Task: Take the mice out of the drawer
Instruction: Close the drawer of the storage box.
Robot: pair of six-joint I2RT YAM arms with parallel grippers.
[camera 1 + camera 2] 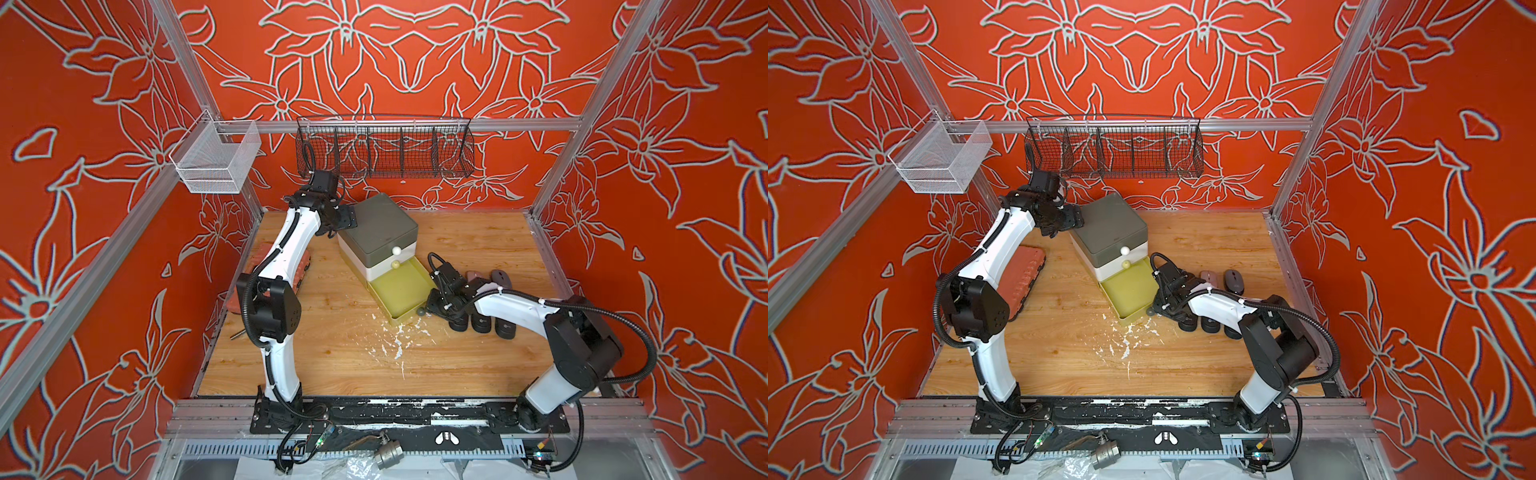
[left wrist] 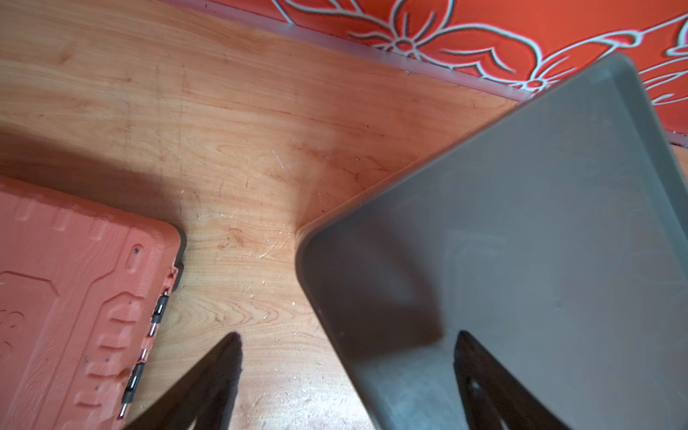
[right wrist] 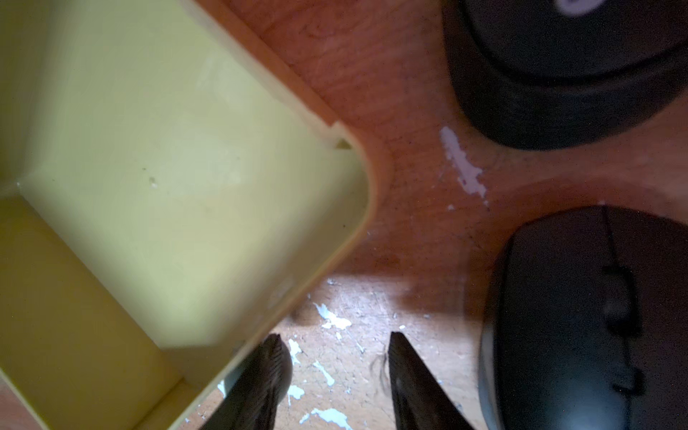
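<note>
The yellow-green drawer [image 1: 395, 286] [image 1: 1127, 291] [image 3: 167, 167] stands pulled out of the grey-topped cabinet [image 1: 380, 224], and no mouse shows inside it. The mice lie on the table to its right: a pink one [image 1: 473, 275], a dark grey one [image 1: 500, 277] and three black ones [image 1: 482, 323] in a row, two of which [image 3: 595, 316] show in the right wrist view. My right gripper [image 3: 337, 338] [image 1: 430, 309] is open and empty at the drawer's front corner. My left gripper [image 2: 349, 335] [image 1: 347, 218] is open, straddling the cabinet top's edge [image 2: 521, 242].
A red-orange ribbed case [image 1: 293, 266] [image 2: 74, 298] lies at the left under my left arm. A black wire basket [image 1: 384, 151] hangs on the back rail and a white mesh basket [image 1: 216, 162] on the left rail. White flecks [image 1: 395, 343] mark the table in front of the drawer.
</note>
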